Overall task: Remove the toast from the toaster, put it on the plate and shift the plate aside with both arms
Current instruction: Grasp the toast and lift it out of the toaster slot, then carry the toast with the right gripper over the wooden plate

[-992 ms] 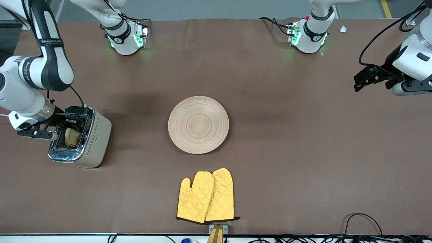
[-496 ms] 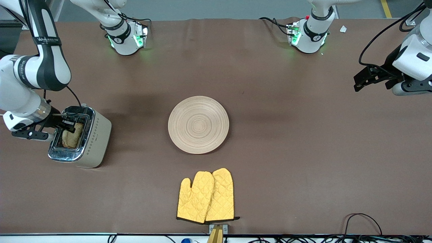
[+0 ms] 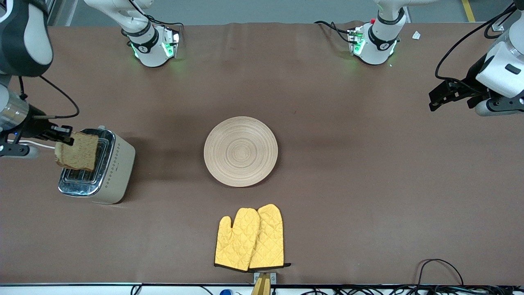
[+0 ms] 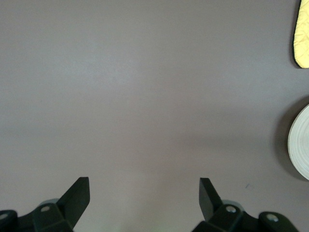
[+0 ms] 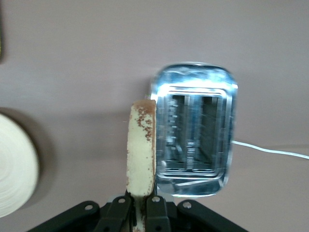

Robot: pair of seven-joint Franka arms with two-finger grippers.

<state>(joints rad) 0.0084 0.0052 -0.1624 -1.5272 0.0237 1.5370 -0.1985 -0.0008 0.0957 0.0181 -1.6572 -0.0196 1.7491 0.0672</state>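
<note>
My right gripper (image 3: 61,136) is shut on the toast (image 3: 77,150), a brown speckled slice, and holds it in the air over the toaster (image 3: 102,168). In the right wrist view the toast (image 5: 141,145) shows edge-on between the jaws, left of the toaster's slots (image 5: 193,140). The round beige wooden plate (image 3: 240,151) lies at the table's middle; its rim shows in the right wrist view (image 5: 14,169) and the left wrist view (image 4: 300,145). My left gripper (image 3: 440,96) is open and empty, waiting over bare table at the left arm's end; its fingers (image 4: 77,193) stand wide apart.
A pair of yellow oven mitts (image 3: 249,239) lies nearer to the front camera than the plate. The toaster stands at the right arm's end, with a white cord (image 5: 270,151). Cables (image 3: 440,266) lie along the front edge.
My right gripper closed on the toast in the toaster slot and lifted it up and out; the toast now hangs clear above the toaster. The left arm has not moved.
</note>
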